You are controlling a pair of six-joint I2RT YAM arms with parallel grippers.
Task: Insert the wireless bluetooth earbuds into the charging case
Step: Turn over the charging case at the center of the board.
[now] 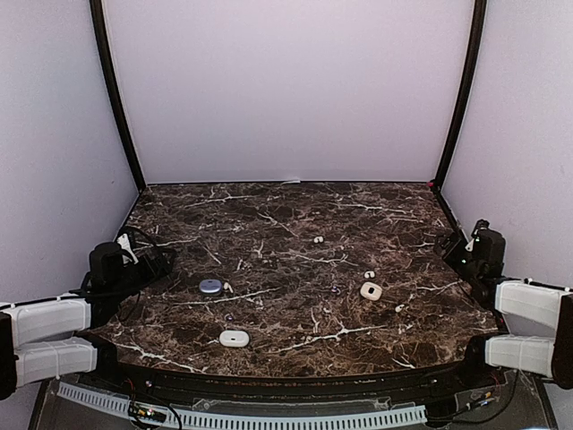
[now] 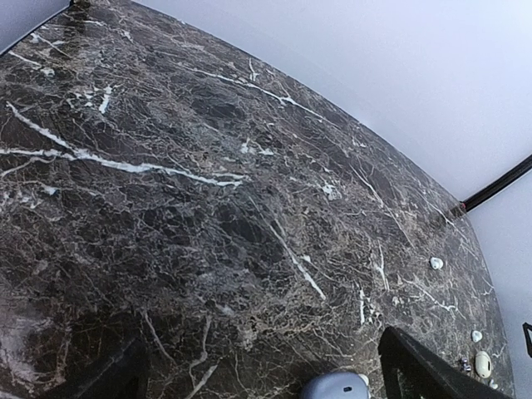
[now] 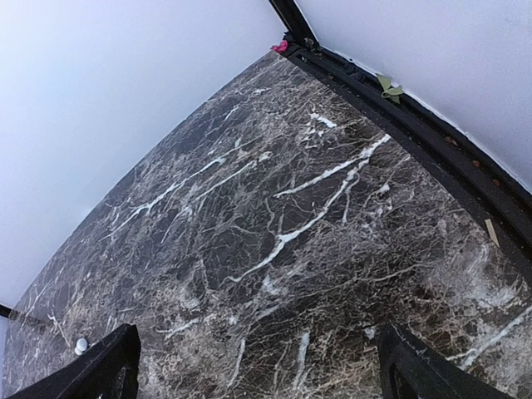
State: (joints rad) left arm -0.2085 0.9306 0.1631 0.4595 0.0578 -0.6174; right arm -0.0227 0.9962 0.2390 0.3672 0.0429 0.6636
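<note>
Three charging cases lie shut on the dark marble table: a lavender case [image 1: 210, 287] [image 2: 337, 386], a white case [image 1: 234, 338] near the front, and a cream case [image 1: 371, 290] [image 2: 483, 363]. White earbuds lie loose: one earbud [image 1: 227, 287] [image 2: 363, 379] beside the lavender case, one earbud [image 1: 318, 240] [image 2: 436, 263] farther back, others [image 1: 369, 274] [image 1: 399, 308] near the cream case. Dark lavender earbuds [image 1: 336, 290] [image 1: 228, 316] lie mid-table. My left gripper [image 1: 143, 260] [image 2: 266, 391] is open at the left edge, the lavender case just ahead of it. My right gripper [image 1: 461, 244] [image 3: 258, 386] is open at the right edge, holding nothing.
Pale walls close off the table at the back and both sides, with black corner posts [image 1: 115, 90] [image 1: 464, 90]. A black rail [image 3: 416, 133] runs along the right edge. One white earbud [image 3: 81, 345] shows far off in the right wrist view.
</note>
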